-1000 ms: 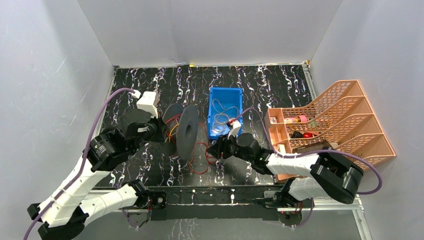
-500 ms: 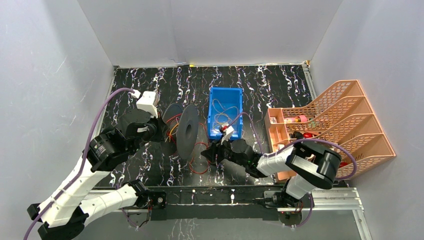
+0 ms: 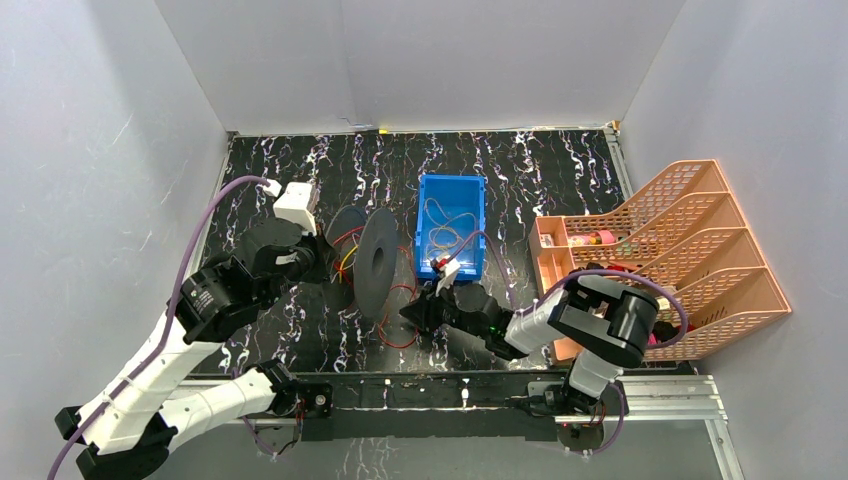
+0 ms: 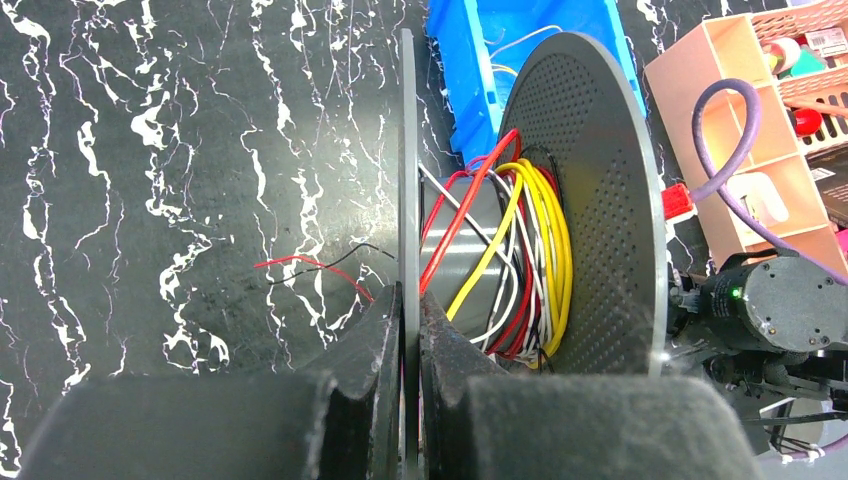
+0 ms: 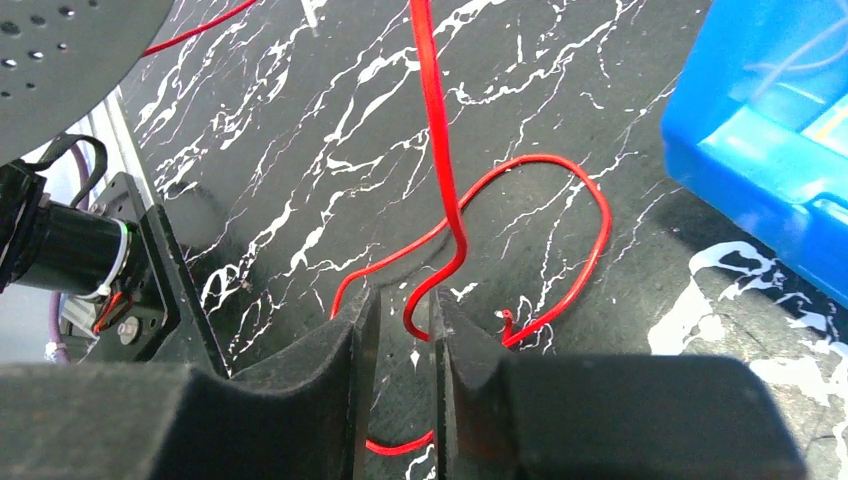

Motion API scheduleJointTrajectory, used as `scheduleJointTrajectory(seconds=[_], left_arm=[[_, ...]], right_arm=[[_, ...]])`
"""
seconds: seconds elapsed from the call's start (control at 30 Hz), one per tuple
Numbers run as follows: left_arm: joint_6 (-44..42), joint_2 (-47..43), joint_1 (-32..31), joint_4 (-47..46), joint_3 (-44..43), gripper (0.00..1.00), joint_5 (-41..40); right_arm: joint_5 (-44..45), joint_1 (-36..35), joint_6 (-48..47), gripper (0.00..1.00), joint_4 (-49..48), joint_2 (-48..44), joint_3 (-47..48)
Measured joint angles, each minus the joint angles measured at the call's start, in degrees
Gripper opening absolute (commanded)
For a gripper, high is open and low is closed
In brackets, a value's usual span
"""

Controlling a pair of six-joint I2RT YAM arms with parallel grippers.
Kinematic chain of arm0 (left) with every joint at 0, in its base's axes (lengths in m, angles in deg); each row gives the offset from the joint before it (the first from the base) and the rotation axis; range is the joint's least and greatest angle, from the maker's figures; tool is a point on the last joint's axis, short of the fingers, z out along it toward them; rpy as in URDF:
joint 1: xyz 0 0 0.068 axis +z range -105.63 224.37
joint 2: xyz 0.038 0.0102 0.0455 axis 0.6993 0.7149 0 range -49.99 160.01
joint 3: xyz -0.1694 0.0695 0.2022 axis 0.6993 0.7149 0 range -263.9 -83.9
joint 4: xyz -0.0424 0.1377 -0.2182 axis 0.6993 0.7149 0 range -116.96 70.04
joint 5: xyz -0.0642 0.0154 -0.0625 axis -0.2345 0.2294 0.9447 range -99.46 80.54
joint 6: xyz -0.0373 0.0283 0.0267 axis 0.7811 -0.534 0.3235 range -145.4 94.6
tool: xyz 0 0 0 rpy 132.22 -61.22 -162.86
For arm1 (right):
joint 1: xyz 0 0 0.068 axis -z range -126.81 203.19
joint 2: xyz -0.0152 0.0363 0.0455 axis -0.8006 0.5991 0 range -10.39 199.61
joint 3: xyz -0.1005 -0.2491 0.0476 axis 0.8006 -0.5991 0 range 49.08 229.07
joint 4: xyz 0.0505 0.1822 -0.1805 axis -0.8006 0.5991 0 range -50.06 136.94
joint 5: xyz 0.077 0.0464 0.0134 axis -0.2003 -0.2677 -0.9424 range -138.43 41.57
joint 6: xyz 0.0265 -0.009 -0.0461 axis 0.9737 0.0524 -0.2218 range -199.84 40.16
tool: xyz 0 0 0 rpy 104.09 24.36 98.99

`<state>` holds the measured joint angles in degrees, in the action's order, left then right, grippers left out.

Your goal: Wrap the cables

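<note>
- My left gripper (image 4: pixel 408 315) is clamped on the thin left flange (image 4: pixel 407 150) of the spool (image 3: pixel 375 262). The spool stands on edge mid-table, just left of the bin (image 3: pixel 452 183).
- Red, yellow and white cables (image 4: pixel 520 250) lie wound on the spool's core. A loose red end (image 4: pixel 300 267) lies on the table left of the flange.
- My right gripper (image 5: pixel 400 318) sits low over the table, near and right of the spool.
- Its jaws stand only narrowly apart with a bend of the red cable (image 5: pixel 433 120) between them. I cannot tell whether the pads actually bite it.
- From that bend the red cable runs far-left toward the spool, and slack loops lie on the table beside my fingers.
- More pale cables (image 3: pixel 445 235) wait in the bin.
- Risk: if the hold is loose, the thin cable slips out as soon as I pull, and the turn goes slack.
- Risk: the slack loops cross each other, so drawing them tight could make a kink or a knot.
- Risk: pulling hard to one side could tip the spool or twist it in my left hold, because I grip only one flange edge.
- Risk: a turn laid too far right could ride over the right flange (image 4: pixel 590 200) and fall off the core.
</note>
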<state>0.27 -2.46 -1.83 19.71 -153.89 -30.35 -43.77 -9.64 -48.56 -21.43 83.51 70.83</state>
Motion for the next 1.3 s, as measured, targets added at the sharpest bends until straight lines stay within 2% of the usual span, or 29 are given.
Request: scheduleJointTrajectory(seconds=[0.2,0.47,0.67,0.97,1.3], left_arm=[[0.15,-0.02,0.00,-0.04,0.00,0.00,-0.15],[0.55,-0.02,0.00,-0.63,0.31,0.00,-1.62],[1.22,0.04,0.00,-1.68,1.27,0.00,-4.70],[1.64,1.53,0.00,-4.02,2.16,0.00,-8.22],[-1.62,5.20,-0.02,-5.92,5.42,0.00,-11.06]], right_arm=[[-0.20,-0.92,0.04,0.00,-2.78,1.99,0.00],[-0.59,-3.80,0.02,0.00,-3.30,2.08,0.00],[-0.33,-10.10,0.44,0.00,0.17,-3.08,0.48],[0.11,-20.65,0.00,0.00,11.56,-8.92,6.86],[1.25,-24.04,-1.86,0.00,26.36,-15.85,16.33]])
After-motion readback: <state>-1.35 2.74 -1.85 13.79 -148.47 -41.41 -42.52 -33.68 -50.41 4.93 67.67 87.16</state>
